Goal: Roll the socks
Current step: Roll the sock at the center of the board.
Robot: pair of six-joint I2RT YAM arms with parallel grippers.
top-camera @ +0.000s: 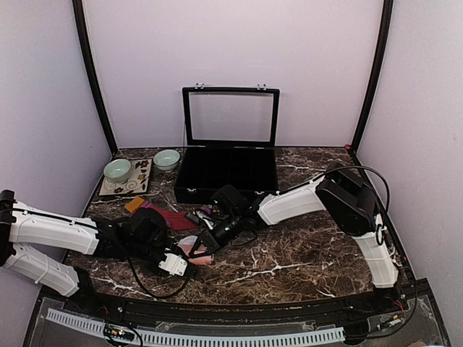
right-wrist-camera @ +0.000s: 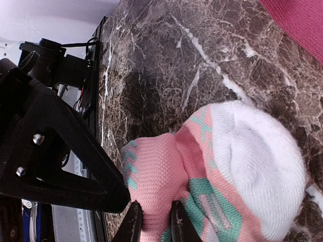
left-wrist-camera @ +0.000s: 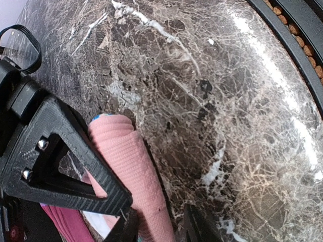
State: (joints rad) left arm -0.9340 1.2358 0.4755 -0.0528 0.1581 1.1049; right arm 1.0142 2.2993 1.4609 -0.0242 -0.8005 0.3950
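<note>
your right gripper (right-wrist-camera: pixel 154 224) is pinched tight on the salmon-pink sock (right-wrist-camera: pixel 212 166), which lies on the table (top-camera: pixel 289 253) near its front edge. your left gripper (left-wrist-camera: pixel 159 229) straddles its rolled end; you can't tell if it clamps. the maroon sock (top-camera: pixel 165 215) lies just behind.

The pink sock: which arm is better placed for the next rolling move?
Probably the left. The left gripper has its fingers on both sides of the rolled part of the pink sock, so it could turn the roll. The right gripper pinches the patterned fabric, which suits holding.
</note>
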